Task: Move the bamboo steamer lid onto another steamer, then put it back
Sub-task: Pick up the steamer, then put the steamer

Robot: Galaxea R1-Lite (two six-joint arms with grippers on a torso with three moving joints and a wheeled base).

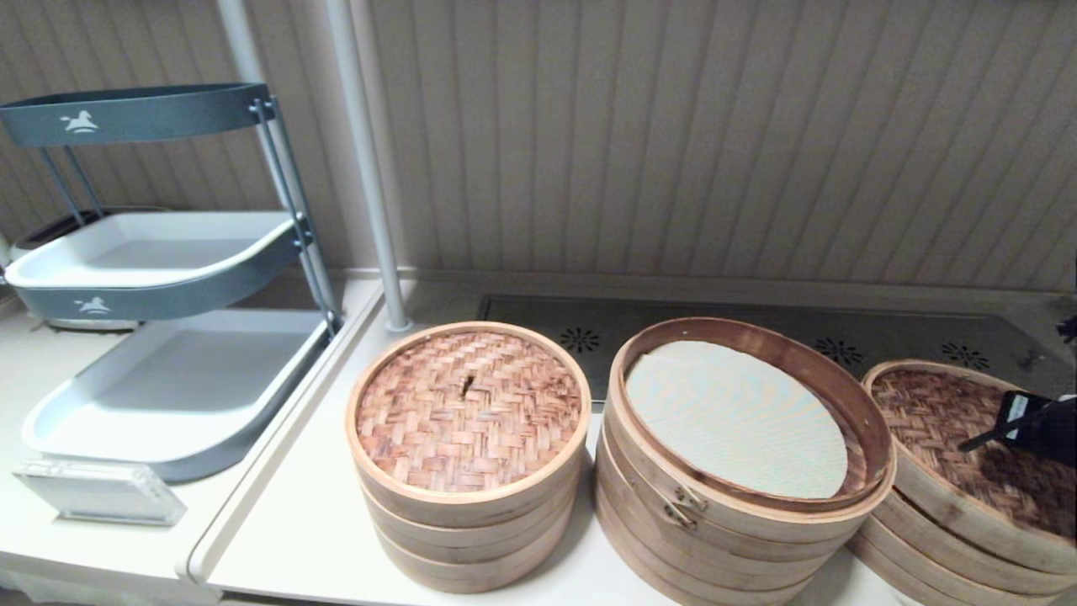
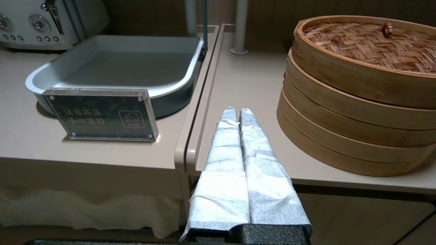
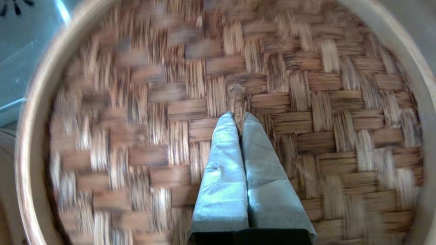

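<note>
The bamboo steamer lid [image 1: 968,471], with its tall pale rim, sits flat on another steamer [image 1: 942,562] at the far right; that stack's darker top is hidden under it. My right gripper [image 1: 968,442] is over the lid's middle. In the right wrist view the right gripper [image 3: 238,117] is shut on the small centre loop [image 3: 237,95] of the woven top [image 3: 306,102]. My left gripper [image 2: 235,110] is shut on nothing, low at the table's front edge, left of the narrow stack [image 2: 357,85]; it does not show in the head view.
The tall wide stack with the metal clasp [image 1: 686,505] stands uncovered in the middle, showing a white liner [image 1: 732,417]. The narrow three-tier stack [image 1: 467,408] with its small lid is on its left. A grey tray rack [image 1: 168,252], an acrylic sign [image 1: 97,490] and a pole [image 1: 366,168] stand further left.
</note>
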